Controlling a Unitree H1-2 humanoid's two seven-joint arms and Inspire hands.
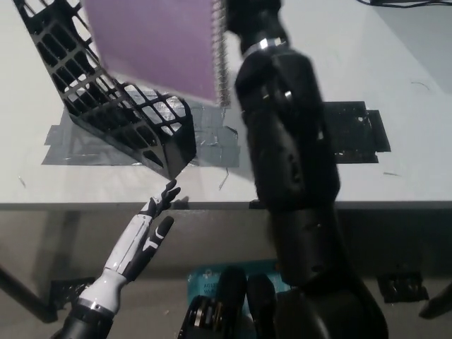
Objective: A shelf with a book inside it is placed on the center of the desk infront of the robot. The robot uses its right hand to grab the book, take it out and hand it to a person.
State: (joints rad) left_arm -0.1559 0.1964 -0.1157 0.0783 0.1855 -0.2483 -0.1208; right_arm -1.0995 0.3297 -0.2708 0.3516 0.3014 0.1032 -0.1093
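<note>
A purple spiral-bound book [159, 46] hangs in the air above the desk, near the picture's top, its wire spine on the right. My black right hand [244, 18] is shut on the spine side, partly cut off by the top edge, with the forearm stretching down the middle. The black lattice shelf [106, 116] lies tilted on the desk at the left, with nothing inside it. My white left hand [152, 226] rests open below the desk's front edge at the lower left.
Grey tape [67, 145] holds the shelf to the white desk [402, 63]. A black tape square [357, 131] lies on the desk to the right of my arm. The desk's front edge [395, 205] runs across the picture.
</note>
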